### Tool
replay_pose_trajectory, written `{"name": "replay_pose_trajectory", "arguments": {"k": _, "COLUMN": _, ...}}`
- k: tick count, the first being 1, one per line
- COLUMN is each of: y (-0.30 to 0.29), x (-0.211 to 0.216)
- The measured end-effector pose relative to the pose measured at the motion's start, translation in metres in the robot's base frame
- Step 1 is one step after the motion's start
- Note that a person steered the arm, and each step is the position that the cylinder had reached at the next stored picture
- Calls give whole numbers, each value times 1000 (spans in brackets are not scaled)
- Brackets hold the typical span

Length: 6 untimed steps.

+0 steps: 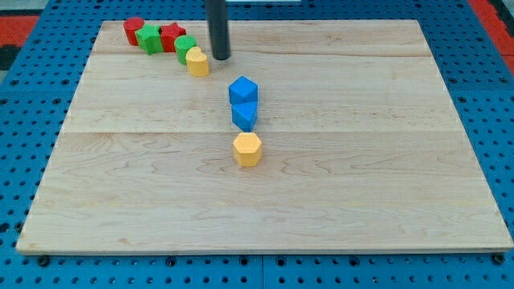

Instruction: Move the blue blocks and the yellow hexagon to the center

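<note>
Two blue blocks sit near the middle of the wooden board (361,160): an upper blue block (242,90) and a lower blue block (245,115), touching each other. The yellow hexagon (247,149) lies just below them, close to the lower blue block. My tip (219,57) is at the view's top, just right of a second yellow block (197,61) and above-left of the blue blocks, apart from them.
At the view's top left a row of blocks runs diagonally: a red block (133,30), a green block (148,38), a red star-like block (171,35), a green block (185,46), then the yellow block by my tip.
</note>
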<state>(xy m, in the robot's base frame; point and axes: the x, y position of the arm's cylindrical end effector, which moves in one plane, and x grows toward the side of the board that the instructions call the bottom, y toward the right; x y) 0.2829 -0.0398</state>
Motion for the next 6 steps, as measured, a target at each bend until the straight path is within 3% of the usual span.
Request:
{"name": "replay_pose_trajectory", "arguments": {"k": 1, "y": 45, "x": 44}}
{"name": "replay_pose_trajectory", "arguments": {"k": 2, "y": 35, "x": 93}}
{"name": "replay_pose_trajectory", "arguments": {"k": 3, "y": 56, "x": 117}}
{"name": "replay_pose_trajectory", "arguments": {"k": 4, "y": 124, "x": 126}}
{"name": "replay_pose_trajectory", "arguments": {"k": 5, "y": 125, "x": 183}}
{"name": "replay_pose_trajectory", "arguments": {"k": 6, "y": 77, "x": 230}}
